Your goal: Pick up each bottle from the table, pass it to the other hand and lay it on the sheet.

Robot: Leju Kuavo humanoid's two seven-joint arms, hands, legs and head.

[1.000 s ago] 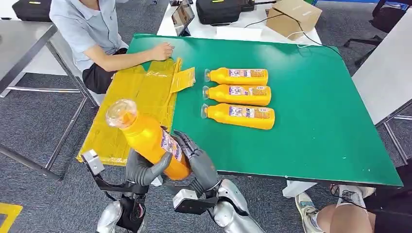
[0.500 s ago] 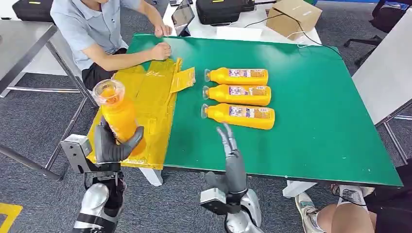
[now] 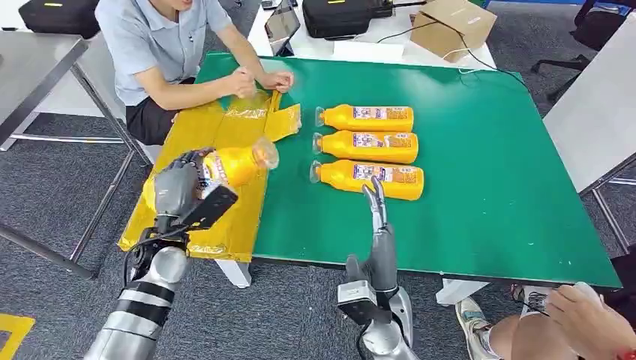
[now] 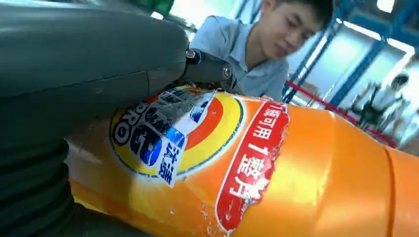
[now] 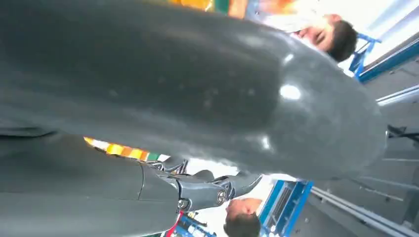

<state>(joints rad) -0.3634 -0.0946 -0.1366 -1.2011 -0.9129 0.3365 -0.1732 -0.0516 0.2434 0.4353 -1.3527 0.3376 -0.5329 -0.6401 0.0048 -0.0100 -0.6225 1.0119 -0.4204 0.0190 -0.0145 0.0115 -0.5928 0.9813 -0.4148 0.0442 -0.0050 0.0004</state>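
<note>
Now: bottle tipped flat over sheet, cap toward table

Green table [image 3: 487, 187] spanning the head view, with yellow sheet [image 3: 195, 225] draped over its left edge. Seated person [image 3: 161, 52] at the far-left corner, both hands on the sheet's far end.

Three bottles in a row on the bare table, all lying flat, long axes across the table, caps pointing toward the sheet: far bottle [image 3: 367, 118], middle bottle [image 3: 367, 146], near bottle [image 3: 371, 178].

Held bottle [image 3: 236, 163] gripped around the body by left hand [image 3: 180, 184], fingers wrapped over the label, as confirmed in the left wrist view [image 4: 257, 168]. Long axis close to level, roughly parallel to the row, cap end toward the green table, base end inside the grip. Positioned over the middle of the sheet; contact with the sheet cannot be told.

Right hand [image 3: 379, 225] raised at the near table edge, fingers straight and apart, holding nothing, fingertips just short of the near bottle.

Judged step: laying down. Remaining move judged as a short lowering with the axis kept level, then release. Rolling toward the table edge judged the main risk, given the round body. Right hand nearer to the row and therefore better placed for the following pick, near bottle first.
</note>
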